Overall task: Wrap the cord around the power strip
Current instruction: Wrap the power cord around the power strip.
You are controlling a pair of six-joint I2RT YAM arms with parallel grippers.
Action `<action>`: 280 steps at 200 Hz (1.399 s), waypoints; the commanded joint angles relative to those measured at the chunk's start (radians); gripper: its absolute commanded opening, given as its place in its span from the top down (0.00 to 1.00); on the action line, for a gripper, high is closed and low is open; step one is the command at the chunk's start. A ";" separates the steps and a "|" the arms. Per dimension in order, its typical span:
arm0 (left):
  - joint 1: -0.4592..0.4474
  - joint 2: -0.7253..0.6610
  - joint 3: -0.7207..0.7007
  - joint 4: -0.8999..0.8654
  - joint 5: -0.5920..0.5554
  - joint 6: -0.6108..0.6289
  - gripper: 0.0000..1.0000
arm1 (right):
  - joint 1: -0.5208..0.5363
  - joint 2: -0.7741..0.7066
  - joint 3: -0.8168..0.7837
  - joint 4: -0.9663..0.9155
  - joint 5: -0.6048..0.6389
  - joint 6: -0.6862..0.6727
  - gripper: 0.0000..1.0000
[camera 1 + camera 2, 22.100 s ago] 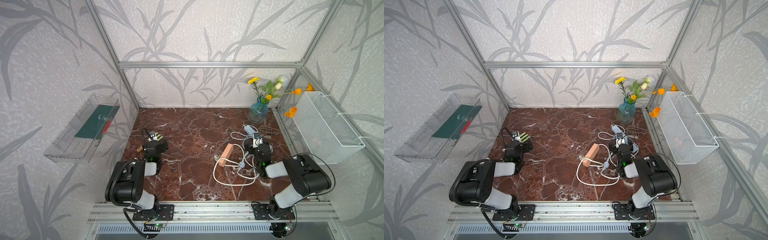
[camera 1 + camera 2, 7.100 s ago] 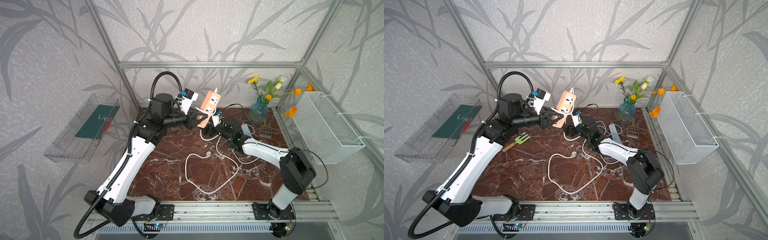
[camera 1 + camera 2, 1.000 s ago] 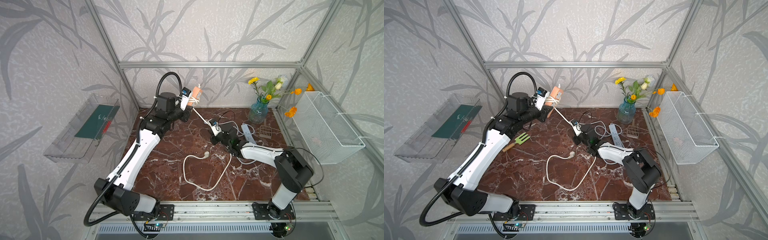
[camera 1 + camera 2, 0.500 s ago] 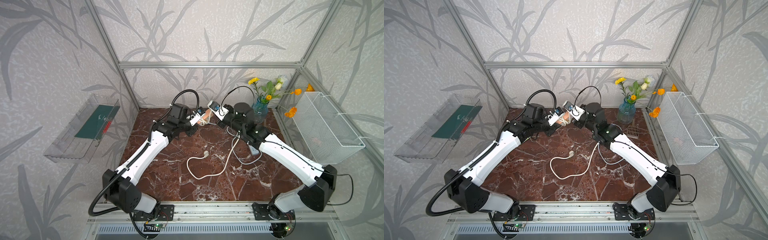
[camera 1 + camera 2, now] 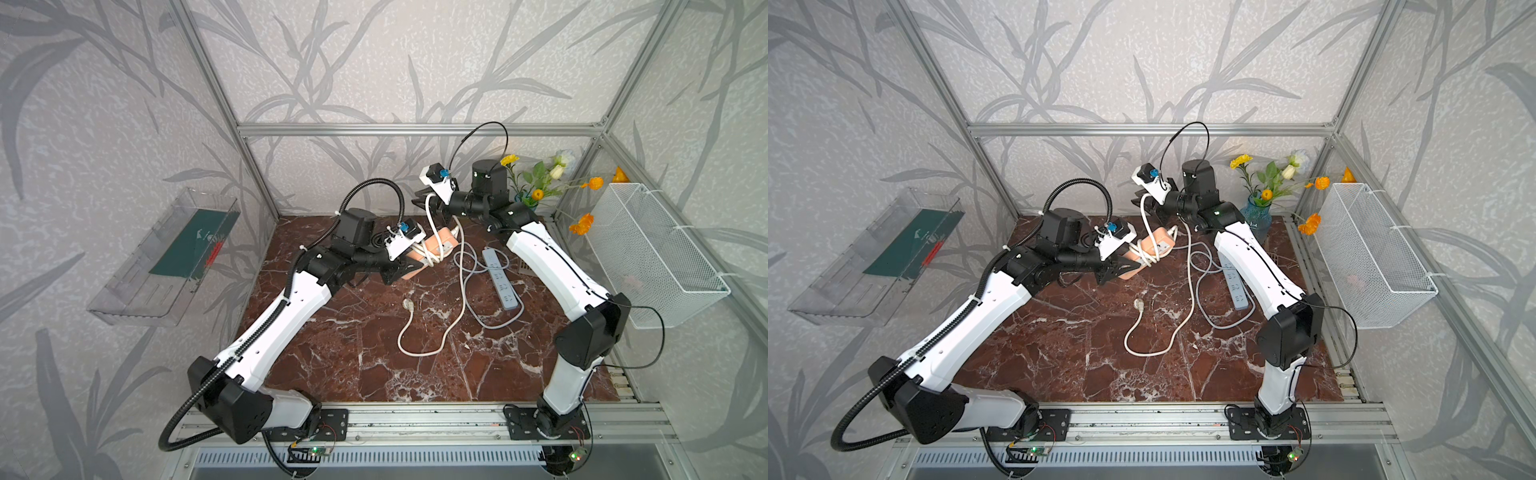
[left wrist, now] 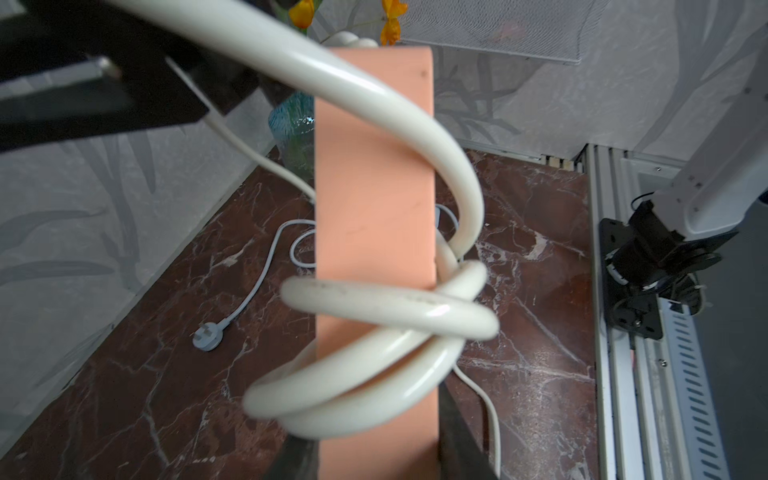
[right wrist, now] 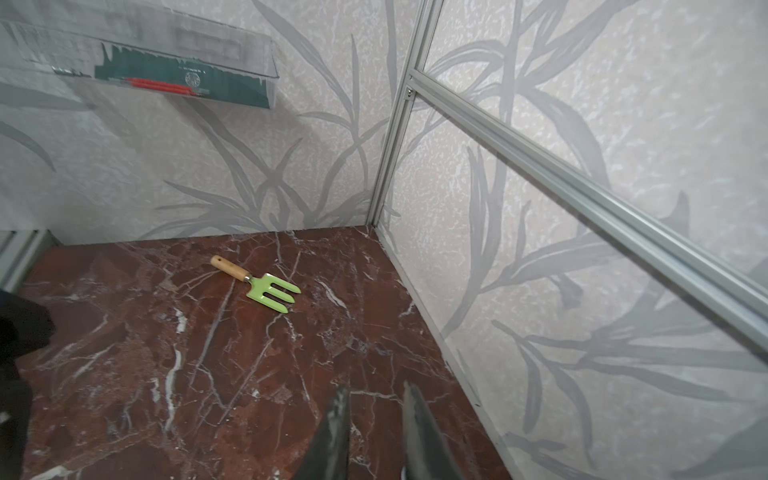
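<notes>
Two robot arms reach from the near rail over a red marble table (image 5: 332, 374). Nearest the rail, the slack of the white cord (image 6: 395, 301) lies in a loose loop on the stone, ending in its plug (image 5: 409, 304). Farther in and to the right, a grey power strip (image 5: 500, 276) lies flat with its own grey lead. Past the loop, the left gripper (image 5: 402, 270) is clamped on one end of the peach power strip (image 6: 374, 166), holding it tilted clear of the table. In the left wrist view, several turns of cord bunch around the strip near the fingers, and one wider turn slants across it. From there the cord climbs to the right gripper (image 7: 376, 388), raised just behind. Its jaws stand a little apart with nothing between the tips; whether the cord touches it cannot be told. A green hand fork (image 7: 266, 286) lies toward the back corner below a clear wall shelf (image 7: 166, 62). A blue vase of flowers (image 5: 1258, 216) stands at the far right.
</notes>
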 commanded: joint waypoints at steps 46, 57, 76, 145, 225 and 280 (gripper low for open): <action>0.017 -0.138 -0.027 0.385 0.235 -0.187 1.00 | -0.068 0.072 -0.162 0.335 -0.112 0.324 0.58; 0.029 -0.145 -0.044 0.482 0.215 -0.244 1.00 | -0.066 0.066 -0.237 0.425 -0.080 0.381 0.55; 0.034 -0.139 -0.032 0.542 0.167 -0.281 1.00 | -0.048 0.061 -0.355 0.556 -0.013 0.454 0.53; 0.034 -0.125 0.026 0.482 0.085 -0.249 1.00 | 0.067 0.175 -0.467 0.715 0.144 0.527 0.49; 0.047 -0.139 0.036 0.366 0.064 -0.226 1.00 | 0.265 0.019 -0.818 1.007 0.232 0.528 0.21; 0.044 -0.113 0.056 0.399 0.082 -0.281 1.00 | 0.396 0.233 -0.629 1.184 0.385 0.592 0.15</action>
